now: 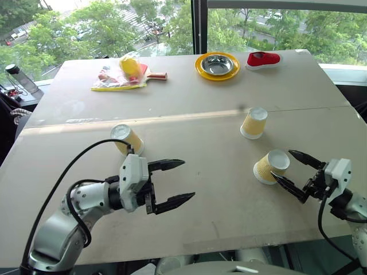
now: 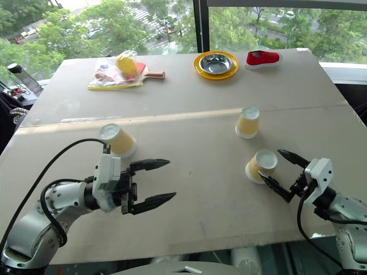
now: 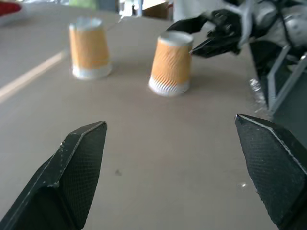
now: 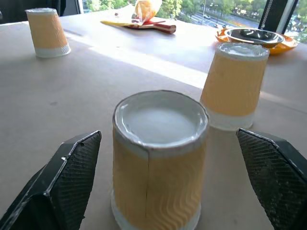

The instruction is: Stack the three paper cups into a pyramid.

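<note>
The 3 paper cups [image 1: 254, 122] are ribbed yellow-tan with white rims; plate [image 1: 217, 66] yellow, shoe [image 1: 263, 59] red.

Daylight was admitted through the windows [image 1: 269, 26]; a bright band was cast across the table [image 1: 189, 189]; left-wrist background was blurred.

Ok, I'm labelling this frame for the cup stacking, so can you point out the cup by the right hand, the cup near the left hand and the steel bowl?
Cup by the right hand [image 1: 269, 167]: left eye view, ribbed side.
Cup near the left hand [image 1: 127, 139]: left eye view, side wall.
Steel bowl [image 1: 217, 65]: left eye view, inner bottom.
</note>
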You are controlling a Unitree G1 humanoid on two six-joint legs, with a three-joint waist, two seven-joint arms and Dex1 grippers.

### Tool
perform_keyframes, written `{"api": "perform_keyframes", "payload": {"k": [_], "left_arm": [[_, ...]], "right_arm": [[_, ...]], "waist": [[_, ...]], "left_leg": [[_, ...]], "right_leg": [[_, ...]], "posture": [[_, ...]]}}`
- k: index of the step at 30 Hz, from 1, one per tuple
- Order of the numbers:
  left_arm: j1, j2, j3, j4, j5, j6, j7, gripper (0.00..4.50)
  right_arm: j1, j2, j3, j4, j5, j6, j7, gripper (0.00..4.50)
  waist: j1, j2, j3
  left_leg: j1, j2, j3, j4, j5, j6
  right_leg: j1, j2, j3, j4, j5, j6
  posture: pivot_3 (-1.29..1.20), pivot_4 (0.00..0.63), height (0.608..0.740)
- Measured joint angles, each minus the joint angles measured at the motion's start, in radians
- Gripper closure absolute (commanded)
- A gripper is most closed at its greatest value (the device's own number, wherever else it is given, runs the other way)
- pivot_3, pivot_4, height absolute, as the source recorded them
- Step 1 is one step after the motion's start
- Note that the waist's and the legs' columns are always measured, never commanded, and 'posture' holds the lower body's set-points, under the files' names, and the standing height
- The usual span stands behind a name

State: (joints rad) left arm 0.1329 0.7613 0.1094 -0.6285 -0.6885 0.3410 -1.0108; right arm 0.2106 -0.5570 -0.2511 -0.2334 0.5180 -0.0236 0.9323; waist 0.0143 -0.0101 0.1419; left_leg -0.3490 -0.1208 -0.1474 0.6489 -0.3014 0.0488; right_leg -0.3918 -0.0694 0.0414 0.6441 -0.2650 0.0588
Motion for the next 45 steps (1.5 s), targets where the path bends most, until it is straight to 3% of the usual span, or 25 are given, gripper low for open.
{"api": "perform_keyframes", "payload": {"k": [10,13,17,18,28,33,39,45], "left_arm": [[-0.056,0.059,0.010,-0.010,-0.079,0.077,-0.042,0.12],[-0.042,0.059,0.012,-0.010,-0.076,0.071,-0.047,0.00],[-0.034,0.059,0.020,-0.010,-0.057,0.056,-0.055,0.00],[-0.033,0.059,0.022,-0.010,-0.054,0.053,-0.056,0.00],[0.010,0.046,0.093,0.059,-0.013,0.017,-0.035,0.00],[0.011,-0.005,0.158,0.138,0.004,0.022,0.066,0.00],[0.021,-0.026,0.186,0.168,0.031,0.067,0.177,0.00],[0.037,-0.050,0.184,0.149,0.039,0.075,0.214,0.00]], "right_arm": [[-0.012,0.000,0.011,0.018,-0.007,0.018,0.008,0.00],[-0.012,-0.005,0.012,0.023,-0.007,0.021,0.022,0.84],[-0.021,-0.007,0.016,0.049,-0.013,0.018,0.032,2.76],[-0.022,-0.007,0.017,0.051,-0.013,0.017,0.033,2.83],[-0.109,0.011,0.095,0.043,-0.051,0.061,-0.003,2.83],[-0.300,0.100,0.259,0.022,-0.125,0.174,-0.105,2.83],[-0.717,0.344,0.469,0.227,-0.310,0.304,-0.305,2.83],[-0.810,0.409,0.485,0.412,-0.357,0.326,-0.333,2.83]], "waist": [[0.000,0.001,0.001],[0.000,0.001,0.001],[0.000,0.001,0.001],[0.000,0.001,0.001],[-0.005,0.001,0.001],[-0.001,0.000,0.001],[-0.017,-0.001,0.001],[-0.024,-0.002,0.001]], "left_leg": [[0.000,0.000,0.000,0.000,0.000,0.000],[0.000,0.000,0.000,0.000,0.000,0.000],[0.000,0.000,0.000,0.000,0.000,0.000],[0.000,0.000,0.000,0.000,0.000,0.000],[0.000,0.001,0.000,0.000,0.000,0.000],[0.000,0.001,0.000,0.000,0.000,0.000],[-0.002,0.001,0.000,0.000,0.000,-0.001],[-0.012,-0.001,-0.001,0.003,0.000,-0.001]], "right_leg": [[-0.001,0.000,0.000,0.000,0.000,0.000],[0.000,0.000,0.000,0.000,0.000,0.000],[0.000,0.000,0.000,0.000,0.000,0.000],[0.000,0.000,0.000,0.000,0.000,0.000],[-0.001,0.001,0.001,0.000,0.000,0.000],[-0.001,0.001,0.000,0.000,0.000,0.000],[-0.005,0.003,-0.001,0.001,0.001,-0.002],[-0.014,0.000,-0.008,0.000,0.001,-0.002]], "posture": [[0.00,0.150,0.740],[0.00,0.150,0.740],[0.00,0.150,0.740],[0.00,0.150,0.740],[0.00,0.150,0.740],[0.00,0.150,0.740],[0.00,0.150,0.740],[0.00,0.150,0.740]]}}
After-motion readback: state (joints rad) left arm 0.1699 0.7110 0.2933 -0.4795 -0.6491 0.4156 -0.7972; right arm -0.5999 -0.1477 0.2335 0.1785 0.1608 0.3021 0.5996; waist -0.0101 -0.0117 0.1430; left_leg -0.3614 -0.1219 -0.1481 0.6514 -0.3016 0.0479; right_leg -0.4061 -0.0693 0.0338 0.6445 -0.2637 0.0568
